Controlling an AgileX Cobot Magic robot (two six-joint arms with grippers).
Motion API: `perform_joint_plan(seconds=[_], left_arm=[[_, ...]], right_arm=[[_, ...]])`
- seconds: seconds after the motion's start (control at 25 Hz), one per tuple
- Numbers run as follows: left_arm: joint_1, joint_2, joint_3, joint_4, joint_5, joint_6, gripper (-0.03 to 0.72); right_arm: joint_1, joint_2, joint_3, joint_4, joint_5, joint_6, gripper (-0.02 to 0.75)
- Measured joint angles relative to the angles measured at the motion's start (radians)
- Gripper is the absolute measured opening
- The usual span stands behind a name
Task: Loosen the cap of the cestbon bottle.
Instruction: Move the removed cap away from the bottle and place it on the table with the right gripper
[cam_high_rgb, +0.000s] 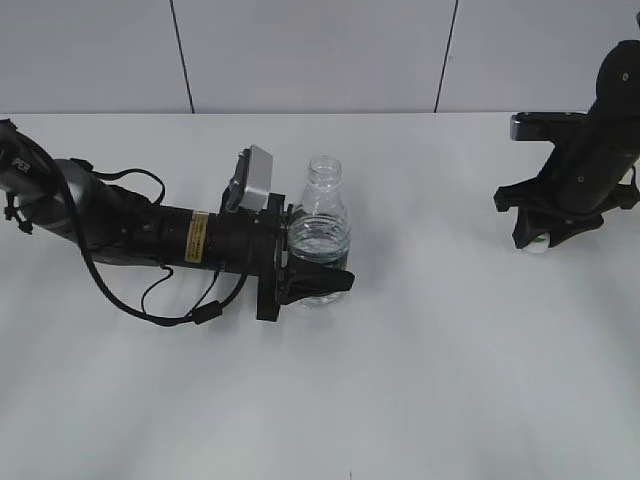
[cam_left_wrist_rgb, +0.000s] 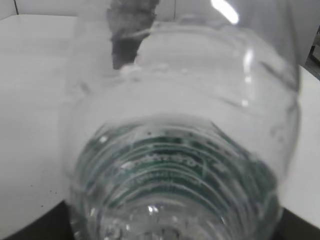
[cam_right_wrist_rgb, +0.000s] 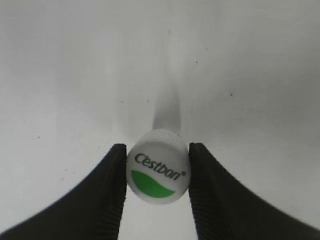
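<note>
Left tool (cam_high_rgb: 318, 262) is lying low over the surface (cam_high_rgb: 400, 400), reaching in from the left side of the exterior view. Its jaws are clamping the bottle (cam_high_rgb: 320, 235) around the lower body, one dark finger (cam_high_rgb: 325, 281) crossing in front of the clear plastic. Bottle is standing upright, near centre of the surface, partly filled with water. Neck is open at the top; no cap on it.

Left wrist view is pressing right up against the bottle (cam_left_wrist_rgb: 185, 145). Clear wall is filling nearly the whole frame, green-tinted ridges showing warped through the plastic. Tool fingers themselves are mostly out of frame here; only dark corners at the bottom edge, probably their inner sides.

Right tool (cam_high_rgb: 545, 228) is sitting well apart from the bottle, off at the right side of the exterior view, pointing down at the surface. A small pale object is showing just under it, too small there to read clearly.

Right wrist view is settling that: right tool (cam_right_wrist_rgb: 158, 172) is gripping the cap (cam_right_wrist_rgb: 158, 171) between its two ribbed black fingers (cam_right_wrist_rgb: 112, 195), pads touching both sides. Cap is white, round, green patch and "Cestbon" lettering facing the camera. Behind it, bare white surface (cam_right_wrist_rgb: 75, 75) with a few dark specks.
</note>
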Motion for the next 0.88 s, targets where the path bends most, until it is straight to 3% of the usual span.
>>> perform_joint_plan(seconds=[0.88], left_arm=[[0.000, 0.000, 0.000, 0.000, 0.000, 0.000, 0.412]], right_arm=[[0.000, 0.010, 0.000, 0.000, -0.012, 0.000, 0.290]])
